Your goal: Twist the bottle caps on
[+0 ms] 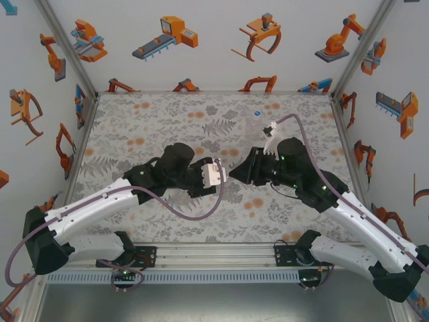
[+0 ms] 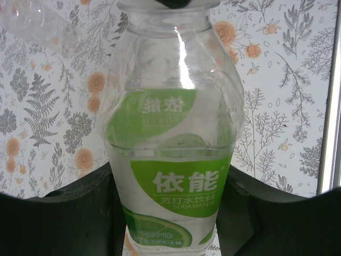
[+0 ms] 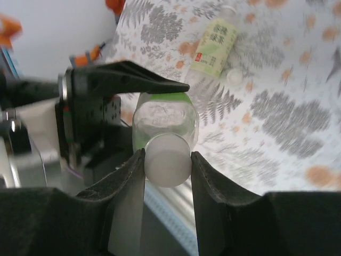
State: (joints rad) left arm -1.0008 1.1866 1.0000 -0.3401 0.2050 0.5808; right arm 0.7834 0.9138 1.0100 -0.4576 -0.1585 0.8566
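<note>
My left hand [image 2: 170, 205] is closed around the green-label bottle [image 2: 176, 160], gripping its lower body from both sides, with the label facing my wrist camera and the neck pointing away toward my right hand [image 3: 168, 160]. That right hand is closed down on a pale cap [image 3: 168, 164] at the mouth of the same bottle. One finger [image 3: 128, 186] presses the cap's left side and the other presses its right side, with no gap showing on either side. I cannot tell how far the cap is threaded onto the neck. In the top view my two hands meet nose to nose over the middle of the floral surface [image 1: 134, 121], and the bottle is hidden between them there. Behind my right hand's view, the yellow-label bottle [image 3: 216, 48] lies on its side on the surface, well apart from the one I am holding. A small white cap [image 3: 234, 77] lies just beside its lower end. Toward the back of the surface, a little right of centre, lies the unlabelled bottle [image 1: 257, 124], clear and hard to make out. A blue cap [image 1: 257, 113] shows at its far end, though whether it sits on the neck or beside it I cannot tell.
</note>
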